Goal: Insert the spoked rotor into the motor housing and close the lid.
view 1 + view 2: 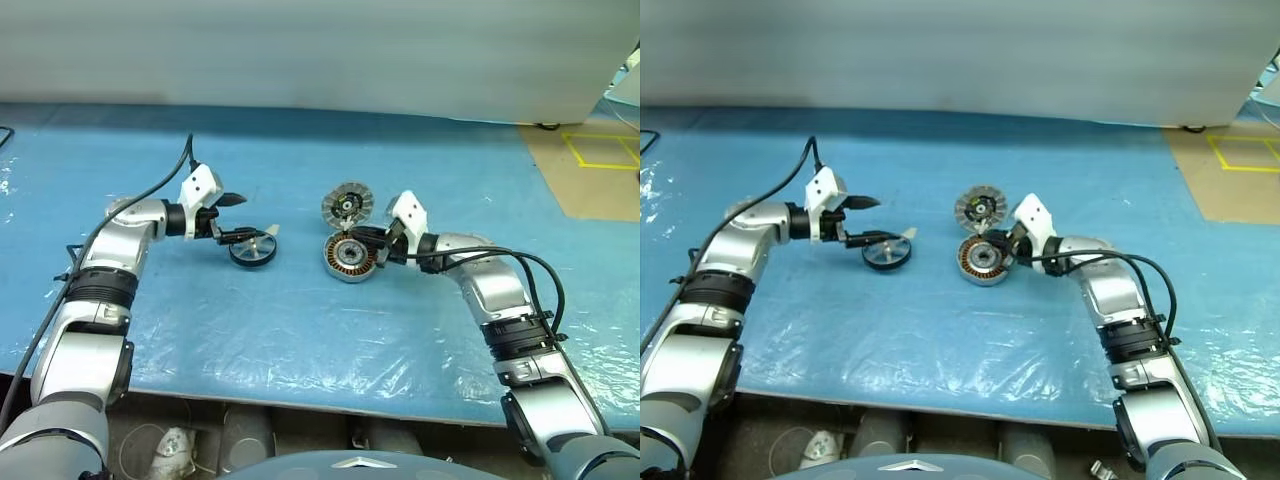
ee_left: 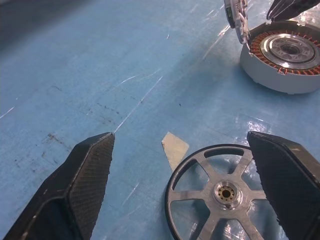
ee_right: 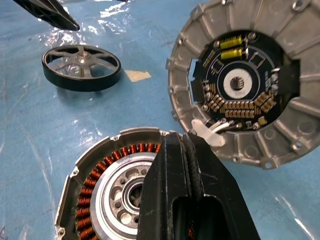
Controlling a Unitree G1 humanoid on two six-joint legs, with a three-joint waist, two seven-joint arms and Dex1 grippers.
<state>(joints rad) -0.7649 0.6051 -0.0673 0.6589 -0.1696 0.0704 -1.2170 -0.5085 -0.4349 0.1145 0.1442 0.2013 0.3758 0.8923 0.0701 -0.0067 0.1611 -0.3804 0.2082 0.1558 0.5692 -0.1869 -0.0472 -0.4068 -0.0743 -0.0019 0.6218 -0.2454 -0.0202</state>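
Observation:
The spoked rotor (image 1: pixel 252 251), a dark-rimmed wheel with silver spokes, lies flat on the blue sheet. My left gripper (image 1: pixel 252 216) hovers open just over it, one finger on each side in the left wrist view, the rotor (image 2: pixel 220 192) low between them. The motor housing (image 1: pixel 349 257), a silver cup with copper windings, lies to the right. The lid (image 1: pixel 347 205) stands tilted on edge right behind it, ribbed rim and black hub facing me. My right gripper (image 1: pixel 366 241) is shut, its tips at the housing's rim (image 3: pixel 125 135) beside the lid (image 3: pixel 240 80). Whether it pinches the rim is hidden.
A small scrap of pale tape (image 2: pixel 175 145) lies beside the rotor. The blue plastic-covered table (image 1: pixel 300 330) ends at a front edge near me. A pale wall runs along the back. Yellow tape markings (image 1: pixel 600 150) lie on a tan board at the table's back right.

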